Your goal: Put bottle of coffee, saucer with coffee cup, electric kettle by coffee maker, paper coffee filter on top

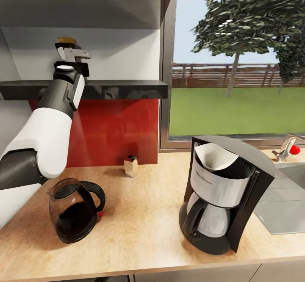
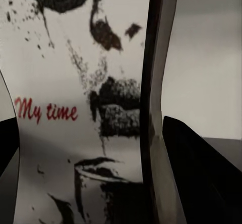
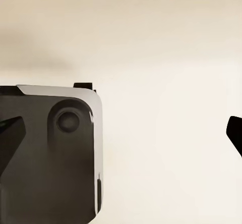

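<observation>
Wooden and pale, the surface (image 1: 140, 222) carries the coffee maker (image 1: 224, 197) at the right side, and a white paper coffee filter (image 1: 214, 155) sits in its top. The electric kettle (image 1: 76, 214), dark glass with a black handle, stands on the same surface at the left, well apart from the coffee maker. Between them, close to the red back wall (image 1: 114, 134), there is a small pale box (image 1: 131, 166).

The left arm (image 1: 42, 138) reaches up to the dark kitchen shelf (image 1: 123, 89). Its gripper, the left gripper (image 1: 70, 47), is at the bottle of coffee (image 1: 67, 41), of which a brown cap appears above the fingers in the head view. In the left wrist view the bottle's label (image 2: 75, 108) with the red words "My time" is very close between the two dark fingers (image 2: 201, 168), so the bottle stands on the shelf between them. I cannot tell if the fingers already press on the bottle or are only around it.

The right wrist view looks at a cream panel under a wooden edge, with a black and white robot part (image 3: 50, 158) beside it. The right gripper (image 3: 121, 143) has its fingertips far apart, so it is wide and holds nothing.

At the far right is a sink (image 1: 284, 201) with a tap (image 1: 288, 146).
</observation>
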{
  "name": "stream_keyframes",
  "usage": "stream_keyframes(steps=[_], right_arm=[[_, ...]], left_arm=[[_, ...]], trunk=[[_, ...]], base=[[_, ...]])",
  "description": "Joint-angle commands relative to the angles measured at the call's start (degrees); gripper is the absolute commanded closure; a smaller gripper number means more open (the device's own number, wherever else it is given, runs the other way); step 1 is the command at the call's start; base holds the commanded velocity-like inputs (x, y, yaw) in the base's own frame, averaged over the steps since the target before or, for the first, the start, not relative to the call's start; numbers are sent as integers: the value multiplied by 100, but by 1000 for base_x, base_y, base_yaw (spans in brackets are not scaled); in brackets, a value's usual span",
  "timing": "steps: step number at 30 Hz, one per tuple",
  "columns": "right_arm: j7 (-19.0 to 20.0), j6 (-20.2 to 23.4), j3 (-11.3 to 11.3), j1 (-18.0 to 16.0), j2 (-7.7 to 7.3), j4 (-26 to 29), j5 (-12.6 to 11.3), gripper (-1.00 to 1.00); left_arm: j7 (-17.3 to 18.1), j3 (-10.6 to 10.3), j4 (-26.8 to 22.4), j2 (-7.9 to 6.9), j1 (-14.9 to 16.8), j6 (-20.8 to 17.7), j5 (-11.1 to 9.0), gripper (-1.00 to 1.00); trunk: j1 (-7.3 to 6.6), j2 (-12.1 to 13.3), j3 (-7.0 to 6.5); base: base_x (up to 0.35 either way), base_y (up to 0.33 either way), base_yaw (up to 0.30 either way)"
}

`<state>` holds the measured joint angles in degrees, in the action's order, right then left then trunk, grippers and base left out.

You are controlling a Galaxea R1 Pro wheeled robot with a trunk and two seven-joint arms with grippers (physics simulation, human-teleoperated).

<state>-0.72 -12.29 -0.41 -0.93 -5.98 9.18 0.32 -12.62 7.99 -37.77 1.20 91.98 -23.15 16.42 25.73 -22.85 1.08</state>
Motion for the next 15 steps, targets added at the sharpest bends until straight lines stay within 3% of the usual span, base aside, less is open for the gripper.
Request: stream_keyframes(steps=[1, 6, 15], right_arm=[[-7, -19, -3, -4, 0, -4, 3, -100], [-7, -19, -3, -4, 0, -4, 3, -100], [-7, -19, -7, -4, 0, 4, 3, -100]], left_arm=[[2, 30, 69, 13, 1, -22, -15, 100], [5, 37, 68, 28, 2, -28, -18, 100], [5, 4, 68, 36, -1, -31, -16, 100]], trunk=[[5, -7, 14], [5, -7, 14], [5, -7, 14]], base=[[0, 0, 0], [-74, -46, 0], [-260, -159, 0]])
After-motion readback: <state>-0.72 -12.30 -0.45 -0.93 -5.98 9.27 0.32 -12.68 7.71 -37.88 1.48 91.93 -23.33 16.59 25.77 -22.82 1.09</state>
